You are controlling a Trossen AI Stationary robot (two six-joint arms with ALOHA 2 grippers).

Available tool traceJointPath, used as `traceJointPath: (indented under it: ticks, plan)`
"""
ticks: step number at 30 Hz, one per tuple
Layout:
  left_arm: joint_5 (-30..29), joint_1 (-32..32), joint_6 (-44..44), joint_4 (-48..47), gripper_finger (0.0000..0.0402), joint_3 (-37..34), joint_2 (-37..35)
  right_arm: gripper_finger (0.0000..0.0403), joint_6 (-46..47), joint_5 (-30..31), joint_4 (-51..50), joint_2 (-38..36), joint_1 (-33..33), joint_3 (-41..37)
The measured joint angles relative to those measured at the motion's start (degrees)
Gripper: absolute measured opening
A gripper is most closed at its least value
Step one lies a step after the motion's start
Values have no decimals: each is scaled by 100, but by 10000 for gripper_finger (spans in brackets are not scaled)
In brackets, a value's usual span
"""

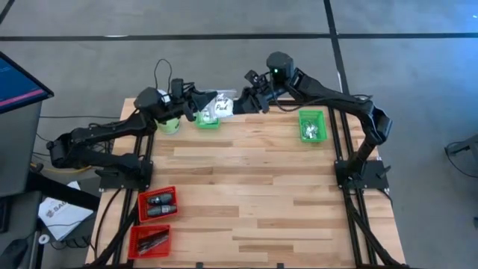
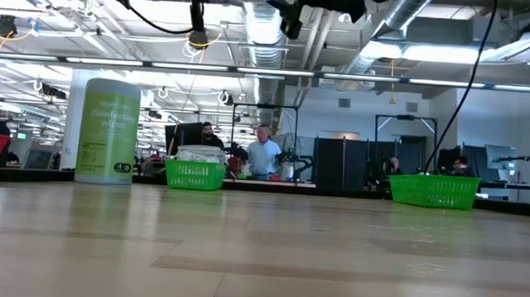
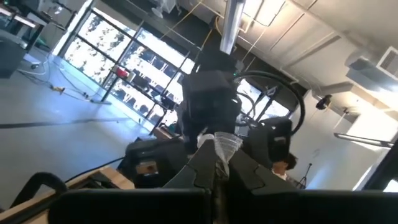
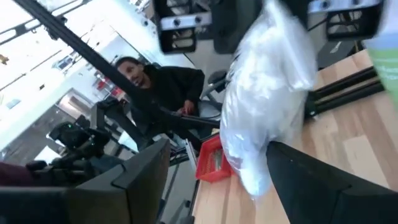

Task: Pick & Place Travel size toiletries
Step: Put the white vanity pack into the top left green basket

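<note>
Packet [image 1: 221,106], white crinkly w/ black print, hangs between both hands above the far-left green basket [image 1: 208,122] at the bench's [image 1: 246,194] far edge. High view: left hand [image 1: 200,104] on one side of packet, right hand [image 1: 240,101] on the other, both touching or just beside it; green canister [image 1: 169,124] sits under the left arm; second green basket [image 1: 312,125] far right holds more small items; two red baskets [image 1: 157,205] near left corner w/ dark sticks. Low view: canister and both green baskets on bench; hands partly in view at top edge, packet not identifiable. Left wrist view: left hand fingers [image 3: 242,175] pressed together, pinching a twisted white corner of packet [image 3: 221,145]; grip looks firm. Right wrist view: packet [image 4: 267,99] is a soft, bulging clear-white film bag; one right finger [image 4: 323,180] lies under its lower end, other finger at left of packet; jaws appear spread, no clamp evident. Judgement: item light, limp, slippery film, will sag and swing; contents prob. shift. Best hold: gathered corner or seam, not the puffy middle. Risk: film slipping out of a shallow pinch.
</note>
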Motion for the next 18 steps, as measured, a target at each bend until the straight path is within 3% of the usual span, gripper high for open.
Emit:
traceJointPath:
  ticks: [12,18]
  plan:
    - [31,-103,-143,131,0,0,1,259,-528,377,-407,0,-121,-2]
    - [-269,-70,-137,142,0,0,1,259,-659,381,-367,0,64,-2]
